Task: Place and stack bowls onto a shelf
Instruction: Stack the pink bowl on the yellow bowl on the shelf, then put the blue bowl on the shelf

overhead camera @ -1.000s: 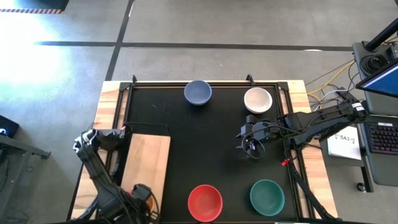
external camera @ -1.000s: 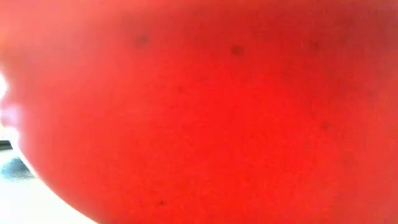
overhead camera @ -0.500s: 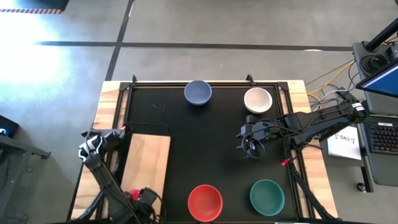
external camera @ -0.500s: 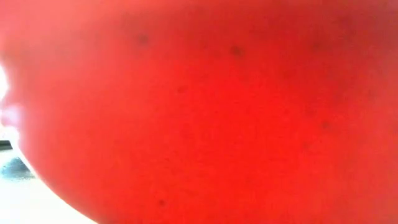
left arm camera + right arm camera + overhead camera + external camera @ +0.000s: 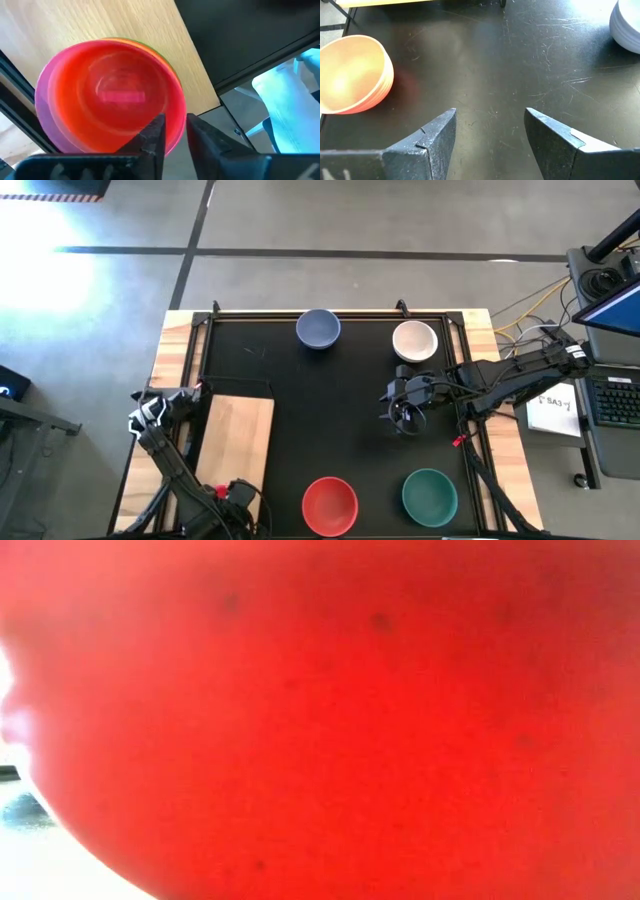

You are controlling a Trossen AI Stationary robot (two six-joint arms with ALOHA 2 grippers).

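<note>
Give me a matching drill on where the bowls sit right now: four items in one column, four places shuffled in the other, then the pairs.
Items
1. white bowl
2. teal bowl
3. red bowl
4. nested stack

Places
A. on the wooden shelf, under the left pincer
B. filling the whole low view
C. lower right of the black tabletop in the high view
D. the bowl closest to the open right pincer

Pairs: 1-D, 2-C, 3-B, 4-A
</note>
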